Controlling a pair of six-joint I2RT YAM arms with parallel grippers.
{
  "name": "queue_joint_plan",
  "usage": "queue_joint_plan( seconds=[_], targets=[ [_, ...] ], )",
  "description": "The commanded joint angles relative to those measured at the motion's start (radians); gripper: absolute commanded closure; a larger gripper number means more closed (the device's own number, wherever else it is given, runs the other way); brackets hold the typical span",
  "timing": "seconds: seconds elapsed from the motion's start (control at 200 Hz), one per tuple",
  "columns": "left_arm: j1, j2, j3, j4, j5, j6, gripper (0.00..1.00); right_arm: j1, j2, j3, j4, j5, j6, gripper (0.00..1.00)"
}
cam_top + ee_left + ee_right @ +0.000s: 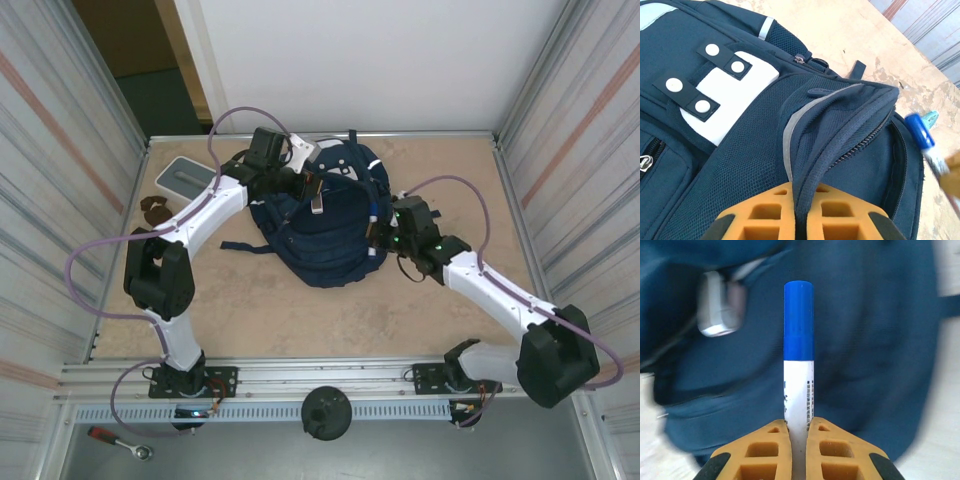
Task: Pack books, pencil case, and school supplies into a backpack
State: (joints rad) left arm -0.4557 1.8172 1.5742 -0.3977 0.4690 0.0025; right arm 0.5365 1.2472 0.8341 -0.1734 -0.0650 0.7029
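Backpack (325,225) lay flat mid-surface (250,310), slightly toward the far side, between the two arms. Left fingers (765,220) were pinched shut on a fold of backpack fabric at the zip edge of the main opening, holding that lip up. In the left wrist view the zip ran open along the raised edge, with a dark gap under it.

Right fingers (765,455) were clamped narrow on the white barrel of the marker (798,365), blue cap pointing away from the wrist toward the backpack. In the top view the right fingers sat at the backpack's right side, touching or just beside it; could not tell which. The left wrist view put the marker just beside the right end of the opening, outside the fabric, so not in yet. The right wrist view was blurred around the marker.

Progress, as a judgement: early to middle. Opening held up, one school supply in hand and lined up to go in. Whether the books or pencil case were already inside could not be told; the inside was dark and hidden. Left to do: marker through the gap, release, then any remaining items, probably zip up after.

White-and-grey box (188,178) sat far left on the surface, well apart from the backpack, with a small dark brown thing (152,208) nearer and to its left.
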Motion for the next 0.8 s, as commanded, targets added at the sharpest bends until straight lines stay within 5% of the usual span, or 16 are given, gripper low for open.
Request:
queue_joint_plan(
  seconds=[0.0,0.281,0.371,0.486,0.616,0.792],
  targets=[
    [0.02,-0.048,0.009,0.073,0.035,-0.015,1.0,0.036,0.124,0.095,0.087,-0.14,0.101,0.95],
    [0.017,-0.053,-0.006,0.082,0.035,-0.022,1.0,-0.023,0.475,0.342,0.265,-0.161,0.337,0.89],
    [0.016,-0.054,-0.01,0.083,0.036,-0.021,1.0,-0.036,0.491,0.363,0.259,-0.149,0.329,0.71],
    [0.017,-0.056,-0.02,0.088,0.034,-0.016,1.0,-0.031,0.398,0.294,0.213,-0.128,0.264,0.55],
    [0.017,-0.053,-0.032,0.097,0.028,-0.013,1.0,-0.053,0.217,0.15,0.134,-0.121,0.186,0.53],
    [0.017,-0.058,-0.039,0.097,0.026,-0.01,1.0,-0.185,-0.065,-0.019,-0.247,0.173,0.042,0.44]
  ],
)
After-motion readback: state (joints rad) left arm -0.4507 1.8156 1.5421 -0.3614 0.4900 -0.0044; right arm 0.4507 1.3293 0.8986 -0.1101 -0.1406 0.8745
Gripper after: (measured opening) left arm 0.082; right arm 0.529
